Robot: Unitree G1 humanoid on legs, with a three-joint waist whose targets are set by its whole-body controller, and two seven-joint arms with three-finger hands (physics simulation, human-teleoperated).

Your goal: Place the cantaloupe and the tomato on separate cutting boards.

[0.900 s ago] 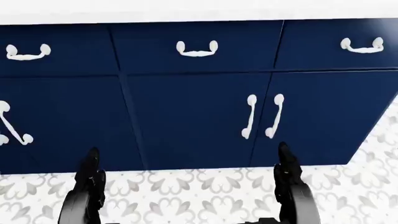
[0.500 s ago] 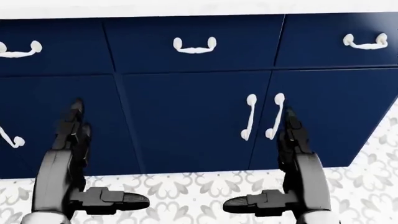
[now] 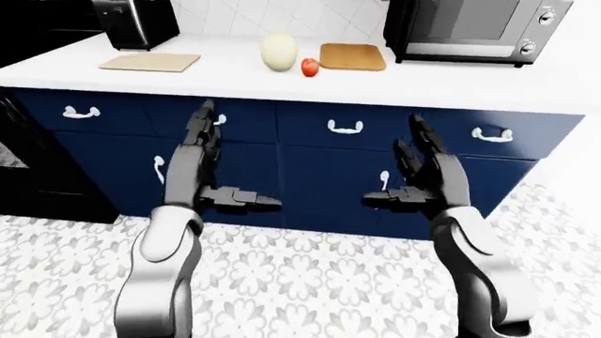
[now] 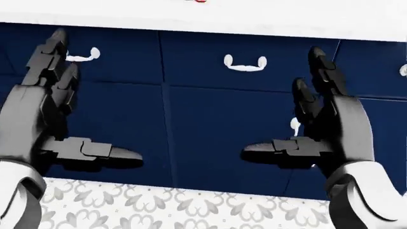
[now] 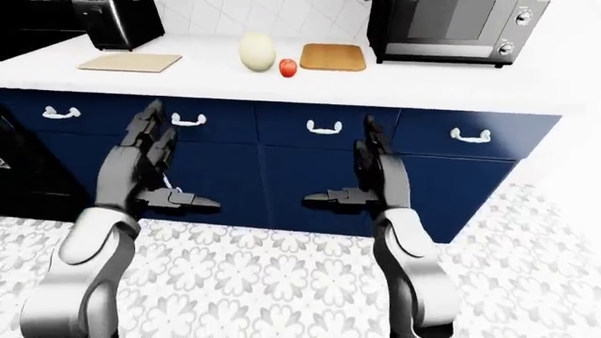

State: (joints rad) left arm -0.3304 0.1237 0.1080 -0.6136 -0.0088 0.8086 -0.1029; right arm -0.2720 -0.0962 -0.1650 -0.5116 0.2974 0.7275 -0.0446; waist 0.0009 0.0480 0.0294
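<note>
Your left hand point(image 3: 202, 165) and right hand point(image 3: 425, 179) are raised side by side, fingers straight and spread, thumbs pointing inward toward each other. Both are fully open and hold nothing.

Beyond them stand the navy cabinets point(image 3: 310, 176); above these runs the white counter point(image 3: 394, 84). The cantaloupe point(image 3: 279, 52) rests on bare counter with the tomato point(image 3: 309, 67) just beside it, to its right in the left-eye view. Neither is on a board. The darker cutting board point(image 3: 352, 56) lies just right of the tomato, near the microwave point(image 3: 474, 28). The pale cutting board point(image 3: 150, 62) lies well to the left, near a dark appliance point(image 3: 136, 22).

Risks:
- The cantaloupe is round and may roll if nudged off-centre.
- A hand reaching for the cantaloupe may knock the tomato, given how close they sit.
- The counter edge may catch your hands if they rise too close to it.

Open counter lies between the cantaloupe and the pale board.
</note>
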